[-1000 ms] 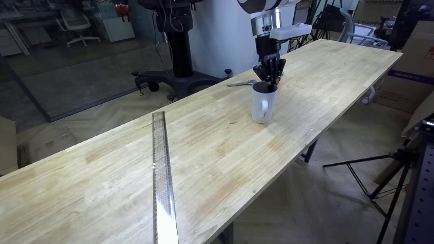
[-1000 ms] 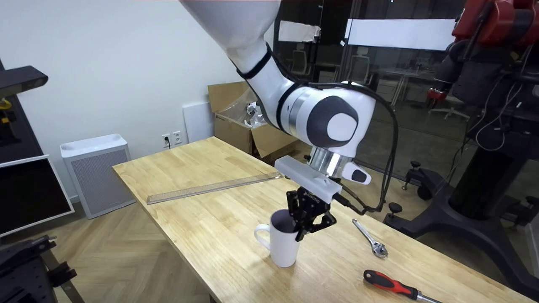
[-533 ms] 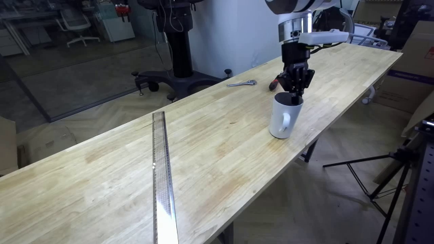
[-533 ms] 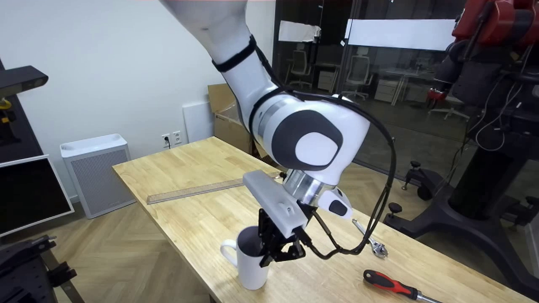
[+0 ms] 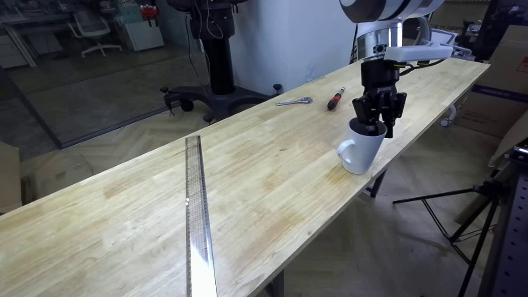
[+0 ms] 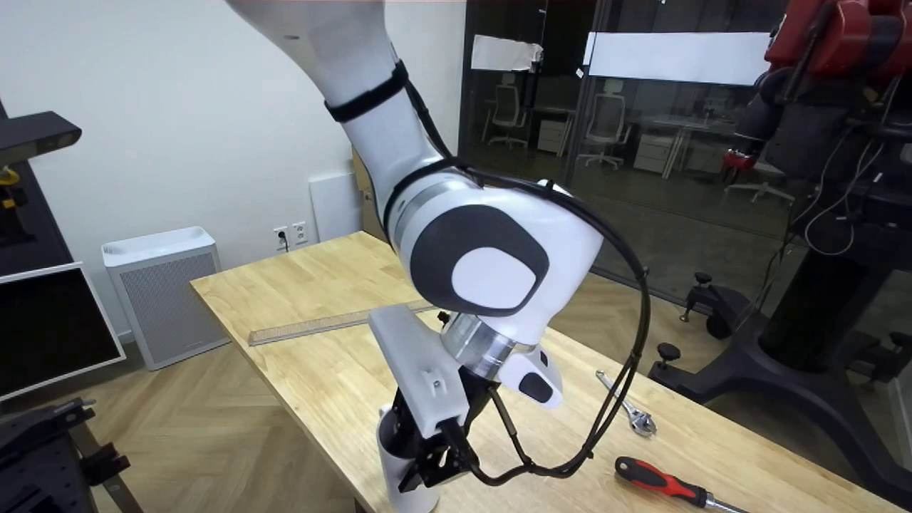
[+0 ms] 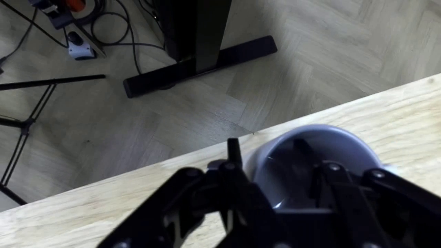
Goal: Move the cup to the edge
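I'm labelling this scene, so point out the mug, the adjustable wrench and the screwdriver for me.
Mug (image 5: 364, 151): in an exterior view, on its outer wall.
Adjustable wrench (image 5: 293, 102): in an exterior view, on its handle.
Screwdriver (image 6: 670, 486): in an exterior view, on its handle's red part.

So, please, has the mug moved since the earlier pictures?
Yes. In an exterior view, the mug has moved right, away from the unmoved wrench and toward the right-hand table edge.

Bare worktop (image 5: 264, 173) btwn ruler (image 5: 197, 198) & cup (image 5: 361, 152), space above cup taken by arm (image 6: 477, 249), cup wall btwn parted fingers (image 7: 234, 153), narrow strip btwn cup & edge (image 7: 137, 175), wrench (image 5: 293, 102) & screwdriver (image 5: 334, 100) twd opp. side, small gap btwn them.
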`<control>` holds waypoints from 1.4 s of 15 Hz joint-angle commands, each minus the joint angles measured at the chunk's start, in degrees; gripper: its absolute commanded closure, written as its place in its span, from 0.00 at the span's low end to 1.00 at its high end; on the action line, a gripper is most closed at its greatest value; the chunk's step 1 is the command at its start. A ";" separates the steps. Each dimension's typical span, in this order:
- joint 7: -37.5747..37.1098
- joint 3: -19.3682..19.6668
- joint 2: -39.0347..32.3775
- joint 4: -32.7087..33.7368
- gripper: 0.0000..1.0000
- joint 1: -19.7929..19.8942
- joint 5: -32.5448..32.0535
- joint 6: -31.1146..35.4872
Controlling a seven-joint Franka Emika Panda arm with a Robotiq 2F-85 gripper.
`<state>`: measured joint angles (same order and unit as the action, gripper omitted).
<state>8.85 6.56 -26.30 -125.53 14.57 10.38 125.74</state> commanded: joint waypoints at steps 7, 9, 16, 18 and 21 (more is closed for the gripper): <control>-4.38 1.61 5.04 -4.69 0.00 -1.24 -0.47 3.98; -6.96 2.37 6.98 -6.06 0.00 -2.09 -1.47 6.05; -28.33 7.16 18.21 -15.56 0.00 -8.81 -13.82 16.50; -36.34 8.23 21.16 -17.95 0.00 -10.09 -19.25 19.19; -36.48 6.09 23.94 -19.51 0.00 -8.89 -17.21 19.48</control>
<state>-25.94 13.47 -6.78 -141.95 5.49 -7.84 144.42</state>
